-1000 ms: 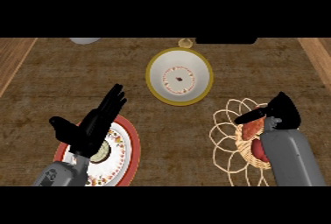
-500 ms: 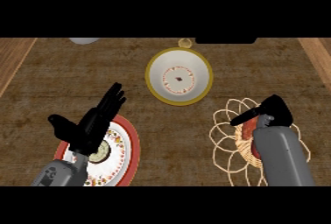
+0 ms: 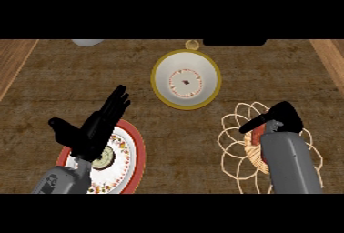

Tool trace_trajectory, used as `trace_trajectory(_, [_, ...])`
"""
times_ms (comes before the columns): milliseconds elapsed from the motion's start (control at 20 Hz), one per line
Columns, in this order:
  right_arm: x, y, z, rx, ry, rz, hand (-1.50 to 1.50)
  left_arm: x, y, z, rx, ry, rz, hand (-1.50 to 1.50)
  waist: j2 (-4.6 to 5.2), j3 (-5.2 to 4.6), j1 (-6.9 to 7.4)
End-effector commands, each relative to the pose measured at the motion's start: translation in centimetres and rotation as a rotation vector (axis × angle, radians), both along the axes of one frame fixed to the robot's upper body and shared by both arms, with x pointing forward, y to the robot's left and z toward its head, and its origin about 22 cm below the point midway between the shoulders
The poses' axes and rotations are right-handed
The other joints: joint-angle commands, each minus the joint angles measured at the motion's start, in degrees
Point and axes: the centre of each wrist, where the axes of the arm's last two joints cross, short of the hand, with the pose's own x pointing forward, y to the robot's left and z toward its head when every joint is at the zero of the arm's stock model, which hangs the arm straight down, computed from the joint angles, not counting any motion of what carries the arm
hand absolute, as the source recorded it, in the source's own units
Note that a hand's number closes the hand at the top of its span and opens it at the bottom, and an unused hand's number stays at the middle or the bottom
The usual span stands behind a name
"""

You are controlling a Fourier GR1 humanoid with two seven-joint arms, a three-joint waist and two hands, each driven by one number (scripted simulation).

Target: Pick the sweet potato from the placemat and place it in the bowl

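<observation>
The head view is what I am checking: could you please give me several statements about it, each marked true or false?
1. The bowl has no sweet potato in it. True.
2. The right hand is over the plate. False: it is over the placemat, at the view's right.
3. The left hand is open, fingers straight, above the red-rimmed plate. True.
4. The placemat lies left of the plate. False: it lies to the plate's right, nearer than the bowl.
5. The sweet potato is on the placemat, mostly hidden under the right hand and forearm. True.
</observation>
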Motion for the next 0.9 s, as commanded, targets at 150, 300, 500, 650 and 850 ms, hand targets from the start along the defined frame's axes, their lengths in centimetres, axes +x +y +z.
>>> trace_trajectory(150, [0.2, 1.3, -1.0, -0.013, 0.111, -0.182, -1.50, -0.1, -0.2, -0.6, -0.008, -0.005, -0.011, 0.00, 0.14, 0.02, 0.40])
trace_trajectory(300, [0.2, 1.1, -1.5, -0.022, 0.110, -0.181, -1.50, -0.2, -0.5, -0.1, -0.002, -0.006, 0.003, 0.00, 0.12, 0.04, 0.44])
trace_trajectory(500, [-0.3, 0.0, -2.6, -0.025, 0.104, -0.184, -1.50, -1.5, 0.7, -0.1, 0.000, 0.002, -0.023, 0.00, 0.05, 0.05, 0.54])
trace_trajectory(650, [-0.8, -1.2, -3.7, -0.032, 0.101, -0.170, -1.50, 0.0, 0.5, -0.1, 0.000, -0.014, -0.005, 0.00, 0.12, 0.04, 0.08])
trace_trajectory(850, [-0.1, -0.9, -3.9, -0.019, 0.032, -0.178, 1.50, -0.8, 0.2, -1.5, -0.015, -0.010, -0.012, 0.00, 0.16, 0.04, 0.25])
